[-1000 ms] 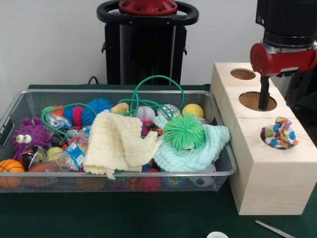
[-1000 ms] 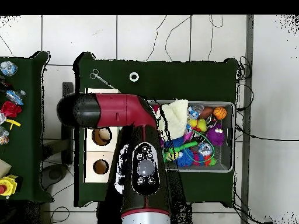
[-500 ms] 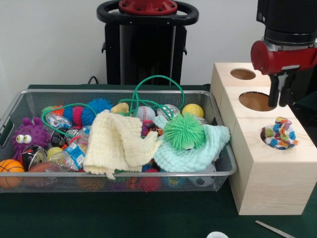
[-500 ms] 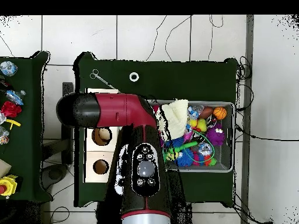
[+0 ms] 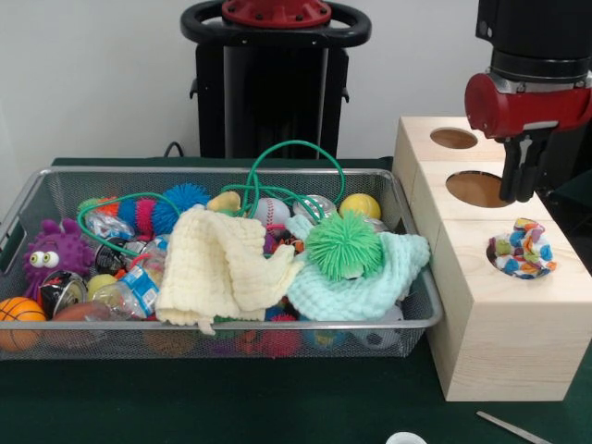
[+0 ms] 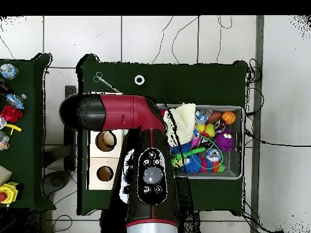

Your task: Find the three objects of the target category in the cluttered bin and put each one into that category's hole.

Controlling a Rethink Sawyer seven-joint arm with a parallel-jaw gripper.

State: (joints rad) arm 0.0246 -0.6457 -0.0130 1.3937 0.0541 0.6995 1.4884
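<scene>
Up at the right of the front view, the tool (image 5: pixel 520 176) hangs above the middle hole (image 5: pixel 477 188) of the pale wooden boxes, its fingers close together with nothing between them. A patchwork cloth ball (image 5: pixel 523 248) sits in the nearest hole. At left, the wire-mesh bin (image 5: pixel 55 185) holds toys and cloths, a green spiky ball (image 5: pixel 343 244) on top. Overhead, the red arm (image 6: pixel 124 113) crosses the boxes at centre left; the bin (image 6: pixel 239 176) lies at centre right on the green surface (image 6: pixel 182 79).

Red-and-black arm (image 6: pixel 130 115) hangs at the right of the front view, wrist vertical. Gripper (image 5: pixel 518 176) points straight down, its dark fingers (image 5: pixel 511 171) close together, gripping nothing.
</scene>
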